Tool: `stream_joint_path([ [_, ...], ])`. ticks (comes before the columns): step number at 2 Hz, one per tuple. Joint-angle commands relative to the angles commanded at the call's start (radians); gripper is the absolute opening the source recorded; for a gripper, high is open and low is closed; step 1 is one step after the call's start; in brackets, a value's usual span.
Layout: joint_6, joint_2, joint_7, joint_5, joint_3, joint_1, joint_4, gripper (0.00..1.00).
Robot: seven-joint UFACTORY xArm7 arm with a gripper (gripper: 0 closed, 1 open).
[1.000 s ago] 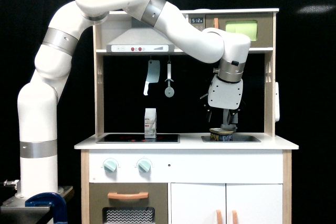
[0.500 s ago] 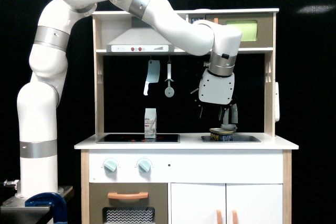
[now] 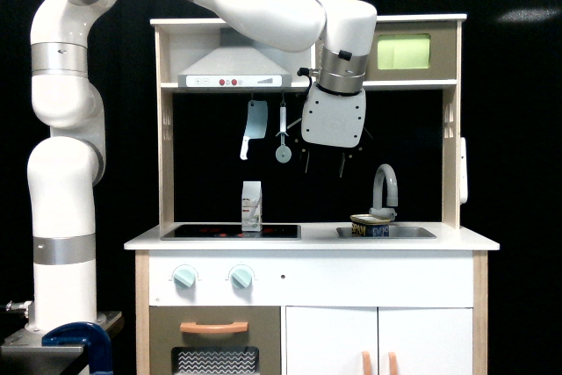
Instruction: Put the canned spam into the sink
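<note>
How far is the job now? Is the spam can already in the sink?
Done, it seems: the canned spam sits in the sink, below the faucet, its top above the rim. In hand: nothing; the gripper hangs open and empty, high above the counter. Left: nothing visible for the can itself.

A black backdrop [image 3: 518, 129] fills the space behind a toy play kitchen of white panels and pale wood posts. Its white counter [image 3: 312, 239] carries a black hob [image 3: 230, 232] on the exterior view's left. Below sit two mint knobs [image 3: 212, 277], an oven door with an orange handle [image 3: 214, 328], and white cupboard doors [image 3: 378, 340]. Above, a grey extractor hood [image 3: 233, 72] hangs under a shelf, with a toy cleaver [image 3: 254, 126] and a small utensil [image 3: 283, 135] hung beneath it. A green-windowed microwave [image 3: 404, 50] sits at upper right. A blue clamp [image 3: 79, 344] shows at lower left.
</note>
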Motion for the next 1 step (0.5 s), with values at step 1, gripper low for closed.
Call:
stream_joint_path([
  [1,0.048,-0.11,-0.056,-0.05,-0.043,-0.047,-0.091,1.0],
])
